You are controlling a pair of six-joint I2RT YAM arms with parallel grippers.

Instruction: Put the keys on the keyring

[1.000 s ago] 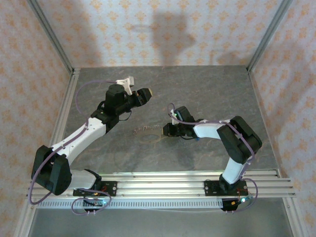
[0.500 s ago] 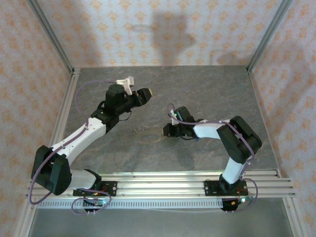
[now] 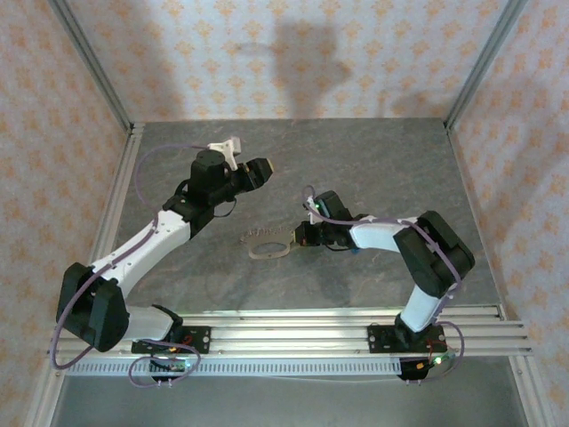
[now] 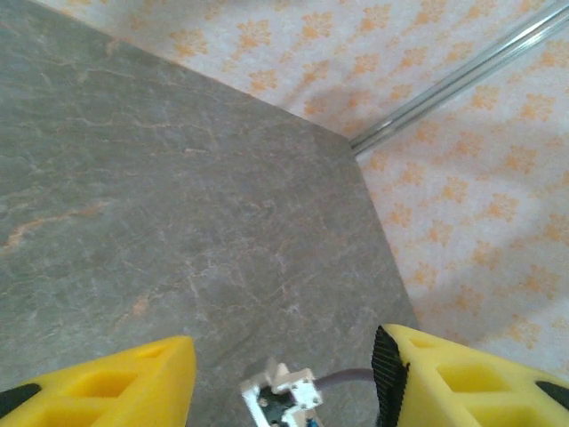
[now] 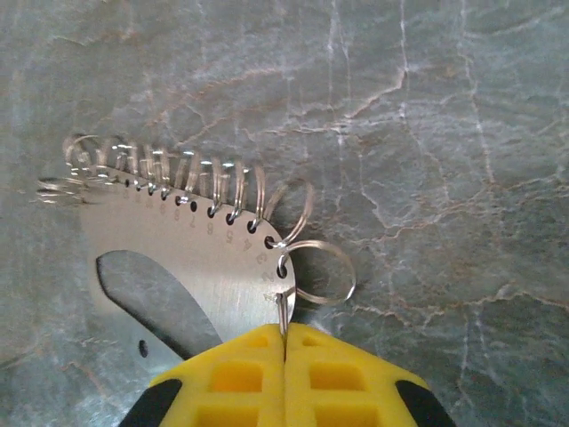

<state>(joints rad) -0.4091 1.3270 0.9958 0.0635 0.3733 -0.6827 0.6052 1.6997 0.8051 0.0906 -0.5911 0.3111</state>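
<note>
While the right gripper [image 5: 284, 347] is clamped fully closed on the edge of the keyring [image 5: 169, 258] at mid-table [image 5: 427, 133], the task appears barely begun: the split rings [image 5: 316, 271] carry no key, so threading remains. The keyring is a flat steel plate with numbered holes, one ring per hole. The left gripper [image 4: 284, 360] hangs half open and empty.

Flat silvery keyring [image 5: 204, 253], perhaps a dozen rings along one edge.

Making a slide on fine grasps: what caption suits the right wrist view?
Right pincer shut on the edge of the keyring, split rings fanned over the grey table.
</note>
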